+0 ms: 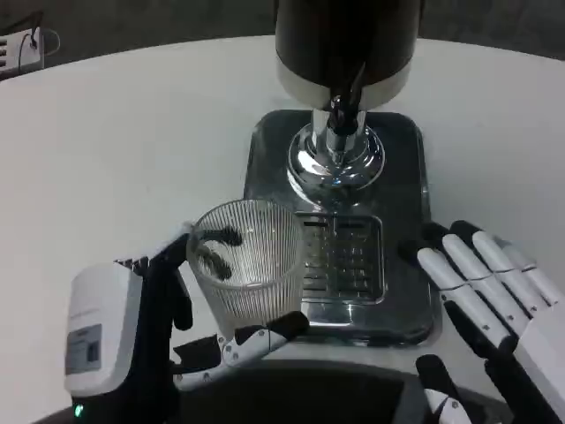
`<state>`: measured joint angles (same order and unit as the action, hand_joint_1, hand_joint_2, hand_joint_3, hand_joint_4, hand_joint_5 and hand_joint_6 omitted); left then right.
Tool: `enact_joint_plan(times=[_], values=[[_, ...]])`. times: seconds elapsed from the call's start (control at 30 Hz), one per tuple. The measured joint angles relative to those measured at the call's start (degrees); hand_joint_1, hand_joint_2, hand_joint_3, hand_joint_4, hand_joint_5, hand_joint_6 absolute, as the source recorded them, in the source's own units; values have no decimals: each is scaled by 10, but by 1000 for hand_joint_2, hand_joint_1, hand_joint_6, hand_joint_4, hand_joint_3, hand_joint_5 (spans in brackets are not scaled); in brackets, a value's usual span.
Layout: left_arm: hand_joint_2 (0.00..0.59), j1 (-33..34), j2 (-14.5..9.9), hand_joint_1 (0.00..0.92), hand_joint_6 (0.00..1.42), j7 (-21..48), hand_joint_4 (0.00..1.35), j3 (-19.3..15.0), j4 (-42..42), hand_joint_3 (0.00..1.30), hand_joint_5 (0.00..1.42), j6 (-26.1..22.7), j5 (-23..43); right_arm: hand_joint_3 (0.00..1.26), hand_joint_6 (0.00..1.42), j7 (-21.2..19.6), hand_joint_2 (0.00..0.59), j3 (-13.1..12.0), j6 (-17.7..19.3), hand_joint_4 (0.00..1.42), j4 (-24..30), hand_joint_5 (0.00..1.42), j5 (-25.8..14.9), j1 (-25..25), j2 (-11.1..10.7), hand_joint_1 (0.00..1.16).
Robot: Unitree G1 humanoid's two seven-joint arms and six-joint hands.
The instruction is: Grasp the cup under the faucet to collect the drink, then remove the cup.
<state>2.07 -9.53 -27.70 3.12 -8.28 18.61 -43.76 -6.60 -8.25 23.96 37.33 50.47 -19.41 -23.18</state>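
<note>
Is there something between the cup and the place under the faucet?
Nothing visible. The left hand holds the cup at the drip tray's front left edge; the grate toward the faucet lies bare.

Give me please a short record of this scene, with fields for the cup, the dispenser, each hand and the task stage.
cup: clear ribbed cup, upright, looks empty, left of the faucet
dispenser: dark body, chrome base on a drip tray
left hand: left hand grips the cup
right hand: right hand open beside the tray, holds nothing
stage: cup held, not yet under the faucet
</note>
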Motion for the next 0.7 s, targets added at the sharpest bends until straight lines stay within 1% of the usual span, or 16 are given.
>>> enact_joint_plan(times=[0.07, 0.13, 0.3, 0.43, 0.7], values=[[0, 16, -2, 742, 1424, -9, 1120, 2, 16, 980, 1210, 0, -6, 66, 79, 0, 571, -3, -1, 11, 1, 2, 0, -4, 3, 149], [0, 47, -4, 742, 1424, -21, 1120, 2, 51, 980, 1210, -4, -16, 66, 79, 0, 571, -6, -4, 11, 3, 2, 0, -5, 7, 149], [0, 113, -5, 742, 1424, -47, 1120, 9, 120, 980, 1210, -12, -18, 66, 79, 0, 571, -11, -4, 11, 5, 2, -1, -11, 10, 149], [0, 156, -10, 742, 1424, -64, 1120, 17, 170, 980, 1210, -14, -18, 66, 79, 0, 571, -20, -4, 11, 6, 2, -4, -15, 10, 149], [0, 247, -36, 742, 1424, -100, 1120, 38, 300, 980, 1210, -11, -17, 66, 79, 0, 571, -25, -4, 11, 9, 2, -9, -23, 11, 149]])
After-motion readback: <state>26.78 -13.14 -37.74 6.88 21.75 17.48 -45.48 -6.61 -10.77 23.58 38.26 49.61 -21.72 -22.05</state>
